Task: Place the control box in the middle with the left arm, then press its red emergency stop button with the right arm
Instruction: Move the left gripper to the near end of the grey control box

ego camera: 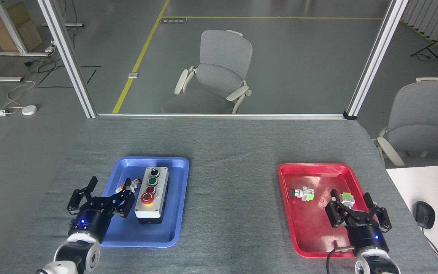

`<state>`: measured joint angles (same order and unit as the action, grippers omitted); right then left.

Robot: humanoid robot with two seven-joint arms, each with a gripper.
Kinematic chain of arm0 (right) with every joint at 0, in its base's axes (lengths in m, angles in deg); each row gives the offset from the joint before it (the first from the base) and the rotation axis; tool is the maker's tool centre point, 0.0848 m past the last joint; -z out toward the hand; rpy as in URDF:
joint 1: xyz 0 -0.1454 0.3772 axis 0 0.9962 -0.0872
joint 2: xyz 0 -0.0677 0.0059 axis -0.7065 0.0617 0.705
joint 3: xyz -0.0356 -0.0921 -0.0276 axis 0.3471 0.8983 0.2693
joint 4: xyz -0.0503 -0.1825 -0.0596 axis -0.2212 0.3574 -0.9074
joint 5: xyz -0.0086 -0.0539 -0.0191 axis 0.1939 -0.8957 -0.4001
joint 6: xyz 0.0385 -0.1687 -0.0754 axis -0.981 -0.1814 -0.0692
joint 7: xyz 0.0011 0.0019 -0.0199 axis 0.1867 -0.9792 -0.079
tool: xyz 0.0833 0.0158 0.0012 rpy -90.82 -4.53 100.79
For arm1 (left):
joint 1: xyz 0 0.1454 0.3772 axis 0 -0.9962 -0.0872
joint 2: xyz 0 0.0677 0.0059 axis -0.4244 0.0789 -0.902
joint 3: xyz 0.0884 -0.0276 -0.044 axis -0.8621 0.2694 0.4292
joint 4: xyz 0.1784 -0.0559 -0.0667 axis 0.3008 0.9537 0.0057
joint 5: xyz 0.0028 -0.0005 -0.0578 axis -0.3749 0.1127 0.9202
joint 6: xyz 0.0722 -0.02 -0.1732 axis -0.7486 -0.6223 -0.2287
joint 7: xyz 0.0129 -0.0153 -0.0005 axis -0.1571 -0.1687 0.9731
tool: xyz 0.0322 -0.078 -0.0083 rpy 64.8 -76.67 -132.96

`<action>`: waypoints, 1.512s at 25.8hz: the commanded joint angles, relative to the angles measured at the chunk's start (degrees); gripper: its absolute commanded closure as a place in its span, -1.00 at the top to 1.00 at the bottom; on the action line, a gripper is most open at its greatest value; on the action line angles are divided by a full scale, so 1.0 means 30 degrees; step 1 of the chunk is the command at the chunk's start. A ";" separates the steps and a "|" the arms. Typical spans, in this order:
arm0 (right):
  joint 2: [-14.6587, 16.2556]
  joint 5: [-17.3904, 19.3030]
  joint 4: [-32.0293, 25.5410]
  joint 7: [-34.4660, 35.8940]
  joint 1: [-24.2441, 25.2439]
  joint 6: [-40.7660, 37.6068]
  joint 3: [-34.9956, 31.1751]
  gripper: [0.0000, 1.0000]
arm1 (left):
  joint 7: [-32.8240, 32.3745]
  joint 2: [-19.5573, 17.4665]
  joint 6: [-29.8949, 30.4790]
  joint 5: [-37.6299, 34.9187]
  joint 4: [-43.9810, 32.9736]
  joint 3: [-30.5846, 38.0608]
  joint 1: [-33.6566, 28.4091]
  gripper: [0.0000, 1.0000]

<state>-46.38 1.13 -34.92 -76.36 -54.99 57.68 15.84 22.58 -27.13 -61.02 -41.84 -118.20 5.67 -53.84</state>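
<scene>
The oblong grey control box (151, 195) lies in the glossy blue plastic tray (173, 236). The left gripper (105, 194) and right gripper (357, 209), black-fingered, are both spread, grasping nothing.

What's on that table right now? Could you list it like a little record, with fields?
table: grey felt top
blue tray: holds the control box and a small loose switch
emergency stop button: red, on the box's near end, not pressed yet
red tray: two small switch parts
left gripper: open, beside the box
right gripper: open, over the red tray
</scene>
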 commanded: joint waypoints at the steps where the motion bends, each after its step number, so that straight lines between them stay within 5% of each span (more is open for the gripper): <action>1: -0.0004 0.0000 0.0000 -0.0010 0.0002 0.0011 0.0011 0.97 | 0.0231 -0.0026 0.0090 0.0040 -0.0022 0.0352 -0.0051 0.99; 39: -0.0121 0.0000 0.0000 0.0020 -0.0115 -0.0341 0.0040 0.97 | 0.3014 0.0442 -0.0496 -0.0400 -0.0433 -0.1113 -0.1604 0.98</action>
<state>-46.70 1.13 -34.92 -76.30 -55.40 56.89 15.94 29.60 -26.48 -61.35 -42.65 -119.63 4.77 -57.72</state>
